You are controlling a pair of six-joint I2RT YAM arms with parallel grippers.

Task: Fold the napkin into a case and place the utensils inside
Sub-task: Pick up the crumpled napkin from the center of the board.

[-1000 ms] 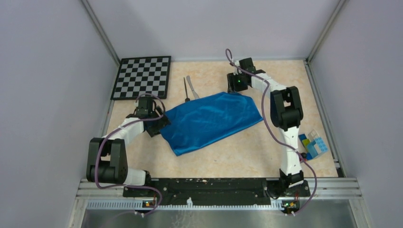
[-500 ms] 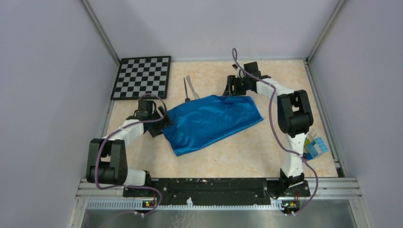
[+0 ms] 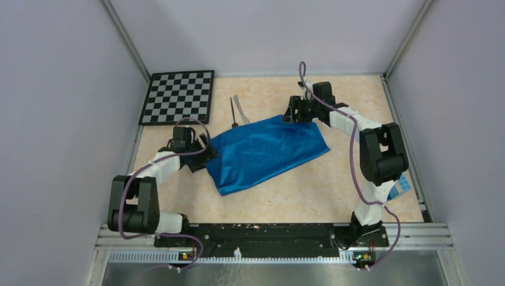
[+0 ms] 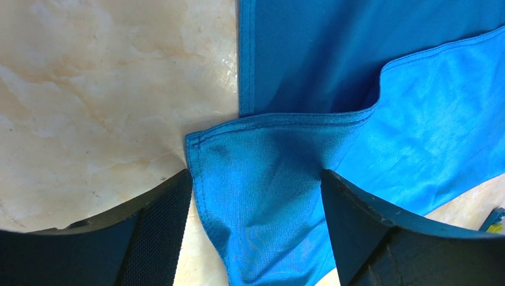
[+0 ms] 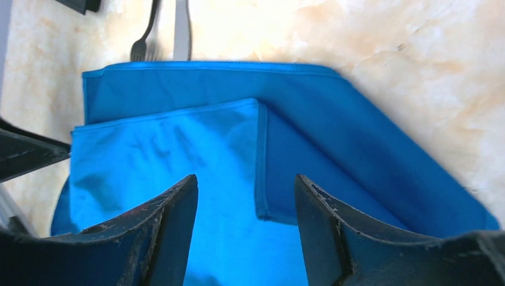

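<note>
The bright blue napkin [image 3: 265, 152] lies folded in layers in the middle of the table. My left gripper [image 3: 202, 156] is at its left corner. In the left wrist view the napkin's corner [image 4: 256, 173] lies between the open jaws of that gripper [image 4: 256, 179]. My right gripper [image 3: 293, 113] is at the napkin's far edge. It is open [image 5: 245, 182] above the cloth, with the upper layer's hemmed corner [image 5: 261, 161] between the jaws. The dark fork [image 3: 233, 112] and the pale knife [image 3: 240, 109] lie side by side just beyond the napkin's far left corner. The fork [image 5: 144, 42] and knife [image 5: 181, 27] also show in the right wrist view.
A black-and-white checkerboard [image 3: 178, 96] lies at the far left corner. Coloured toy blocks [image 3: 403, 184] sit at the right edge, mostly hidden behind the right arm. Grey walls enclose the table on three sides.
The right arm's elbow has swung to the right, and its gripper has risen over the napkin's far edge. The left gripper is still at the napkin's corner.
</note>
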